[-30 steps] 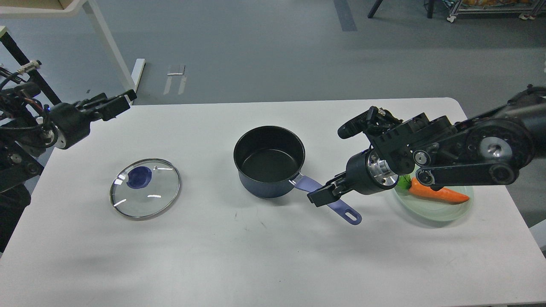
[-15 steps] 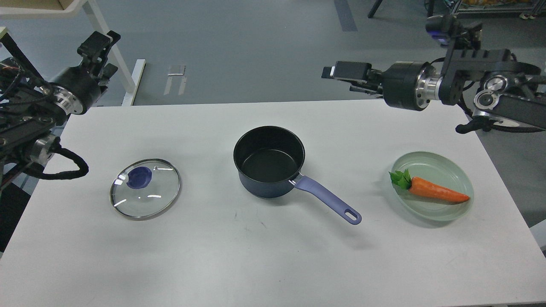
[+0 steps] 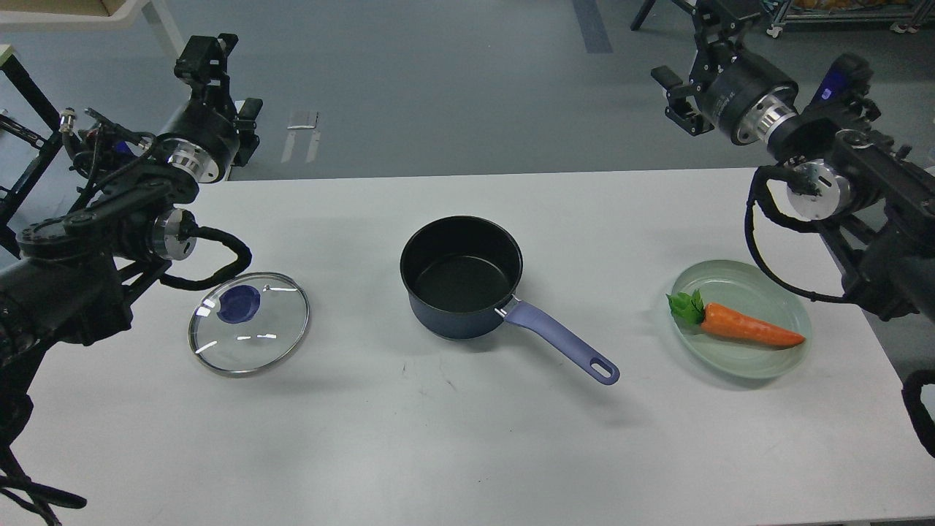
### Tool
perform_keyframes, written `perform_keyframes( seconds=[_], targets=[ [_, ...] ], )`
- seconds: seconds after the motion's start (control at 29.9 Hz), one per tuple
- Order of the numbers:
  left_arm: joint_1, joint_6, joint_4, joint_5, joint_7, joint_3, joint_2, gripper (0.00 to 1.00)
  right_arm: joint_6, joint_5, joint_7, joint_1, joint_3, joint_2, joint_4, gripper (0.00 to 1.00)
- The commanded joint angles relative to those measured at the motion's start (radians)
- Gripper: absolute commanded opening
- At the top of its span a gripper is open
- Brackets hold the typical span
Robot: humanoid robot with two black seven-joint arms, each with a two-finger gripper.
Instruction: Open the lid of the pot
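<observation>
The dark blue pot (image 3: 460, 277) with a purple handle (image 3: 562, 343) stands uncovered at the table's middle, empty inside. The glass lid (image 3: 249, 322) with a blue knob lies flat on the table left of the pot, apart from it. My left gripper (image 3: 206, 52) is raised beyond the table's far left edge, pointing level toward the far side, well away from the lid; its fingers cannot be told apart. My right gripper (image 3: 719, 11) is raised at the far right, partly cut off by the top edge. Neither gripper holds anything that I can see.
A pale green plate (image 3: 789, 307) holding a toy carrot (image 3: 749, 330) sits on the right of the white table (image 3: 467, 438). A white table leg (image 3: 164, 22) stands on the floor behind my left arm.
My right arm has lifted away from the pot handle and swung up to the far right. My left arm has risen and turned its gripper level toward the far side. Pot and lid have not moved.
</observation>
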Motion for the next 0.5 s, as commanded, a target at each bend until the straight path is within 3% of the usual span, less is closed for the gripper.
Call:
perform_keyframes(
  seconds=[0.0,0.47],
  targets=[
    [0.001,-0.02,0.002,-0.013,0.0,-0.004,0.0,0.99,-0.029,0.164,0.0,-0.001,0.037,0.04,-0.048,1.0],
    [0.007,-0.106,0.074,-0.215,0.0,-0.083,-0.035,0.99,-0.035,0.525,-0.005,-0.015,0.094,0.077,-0.077,1.0]
  ],
)
